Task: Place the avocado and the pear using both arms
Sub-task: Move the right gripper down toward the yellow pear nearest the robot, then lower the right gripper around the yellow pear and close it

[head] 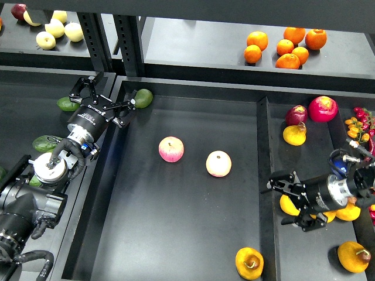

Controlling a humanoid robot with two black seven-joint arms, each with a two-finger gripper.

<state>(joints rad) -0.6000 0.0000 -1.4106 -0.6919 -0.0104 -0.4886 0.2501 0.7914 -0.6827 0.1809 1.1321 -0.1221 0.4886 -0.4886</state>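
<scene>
The avocado (142,98), dark green and oval, lies in the far left corner of the middle bin (193,234). My left gripper (108,95) is open and empty just left of it, over the bin's left wall, with one fingertip close to the fruit. The pear (249,263), yellow-orange with a brown sunken blotch, lies in the middle bin's near right corner. My right gripper (280,202) is open and empty over the divider between the middle and right bins, above and right of the pear.
Two pink-yellow apples (171,148) (218,163) lie mid-bin. More avocados (67,104) are in the left bin. Yellow pears (295,134) (354,256) and red fruit (323,108) are in the right bin. Oranges (286,47) sit on the back shelf.
</scene>
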